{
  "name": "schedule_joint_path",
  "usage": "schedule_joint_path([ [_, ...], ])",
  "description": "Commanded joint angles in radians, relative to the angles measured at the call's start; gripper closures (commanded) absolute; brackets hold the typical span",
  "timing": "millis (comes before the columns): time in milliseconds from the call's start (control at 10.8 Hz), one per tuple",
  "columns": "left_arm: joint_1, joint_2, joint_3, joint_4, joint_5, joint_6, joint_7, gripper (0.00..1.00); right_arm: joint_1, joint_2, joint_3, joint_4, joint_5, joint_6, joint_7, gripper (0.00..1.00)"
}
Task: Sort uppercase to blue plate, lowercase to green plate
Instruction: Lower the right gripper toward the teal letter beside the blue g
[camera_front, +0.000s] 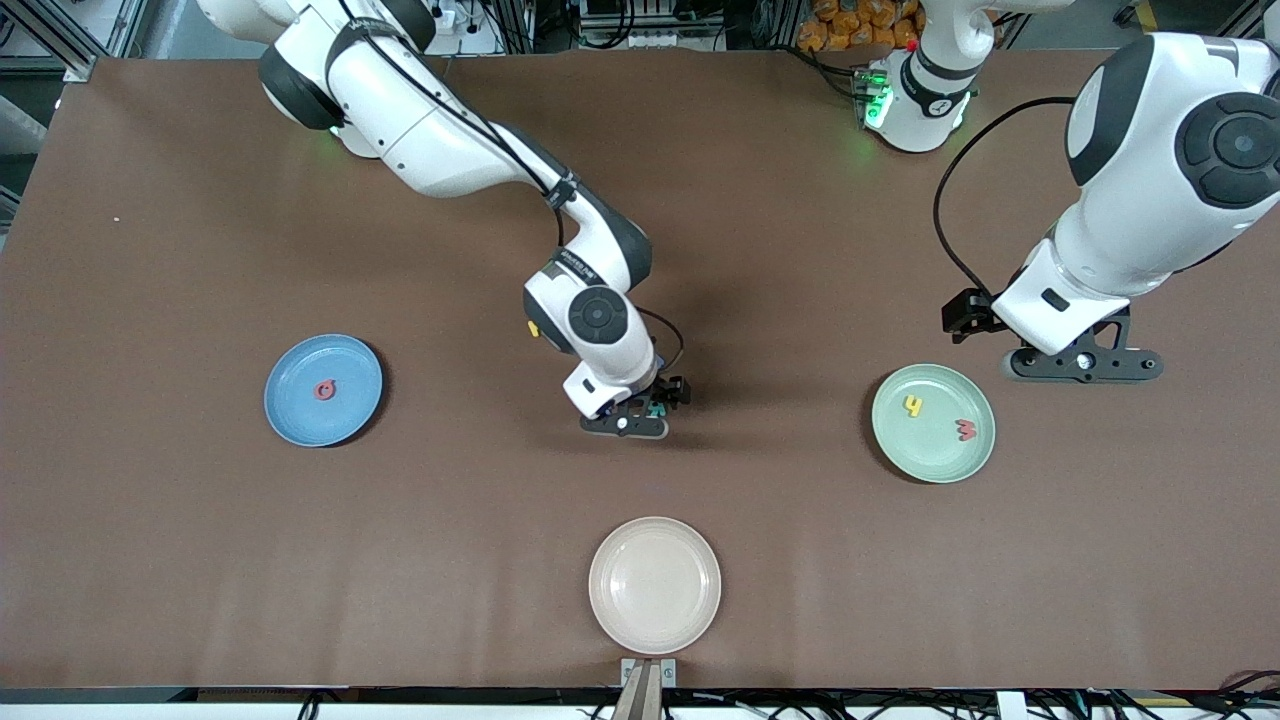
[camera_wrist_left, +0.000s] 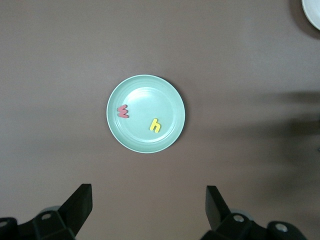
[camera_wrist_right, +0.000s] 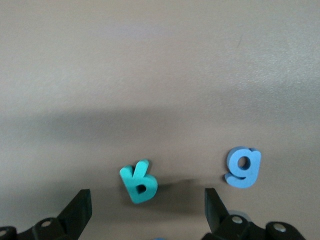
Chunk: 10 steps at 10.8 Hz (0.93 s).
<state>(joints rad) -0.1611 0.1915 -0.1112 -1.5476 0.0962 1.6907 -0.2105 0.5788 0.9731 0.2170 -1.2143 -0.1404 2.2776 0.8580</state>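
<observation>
Hovering low at mid-table, the right gripper (camera_wrist_right: 145, 210), jaws apart, straddles the teal-green R (camera_wrist_right: 139, 182) to lift it; the left gripper (camera_wrist_left: 149, 210) waits, jaws apart, above the green plate (camera_wrist_left: 170, 95).

robot lab, brown-covered table (camera_front: 200, 520), aluminium frame rails (camera_front: 60, 35), cable bundles (camera_front: 640, 20), two mounted arms

Teal R (camera_wrist_right: 138, 183) — between open claw (camera_wrist_right: 145, 207).

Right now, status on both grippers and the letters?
Right gripper open, low over teal R, blue g beside it. Left gripper open, waiting above green plate. Q on blue plate. Nothing blocking.
</observation>
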Motion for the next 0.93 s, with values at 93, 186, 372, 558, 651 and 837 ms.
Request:
schedule_joint_path([
  [93, -0.005, -0.001, -0.002, -0.005, -0.010, 0.000, 0.023, 0.00, 0.009, 0.002, -0.004, 0.038, -0.031, -0.056, -0.097, 0.00],
  [186, -0.005, -0.001, -0.002, -0.003, -0.016, 0.006, 0.023, 0.00, 0.013, 0.024, -0.005, 0.095, -0.031, -0.091, -0.097, 0.00],
  [372, -0.006, -0.001, -0.002, -0.003, -0.015, 0.006, 0.023, 0.00, 0.012, 0.044, -0.004, 0.142, -0.028, -0.115, -0.100, 0.00],
  [558, -0.008, -0.003, -0.002, -0.003, -0.016, 0.006, 0.023, 0.00, 0.021, 0.070, -0.004, 0.151, -0.028, -0.099, -0.097, 0.00],
  [651, -0.008, -0.003, -0.004, -0.002, -0.015, 0.006, 0.023, 0.00, 0.022, 0.081, -0.004, 0.154, -0.028, -0.080, -0.096, 0.00],
  [837, -0.006, -0.009, -0.005, 0.000, -0.016, 0.006, 0.023, 0.00, 0.027, 0.098, -0.004, 0.154, -0.028, -0.053, -0.093, 0.00],
])
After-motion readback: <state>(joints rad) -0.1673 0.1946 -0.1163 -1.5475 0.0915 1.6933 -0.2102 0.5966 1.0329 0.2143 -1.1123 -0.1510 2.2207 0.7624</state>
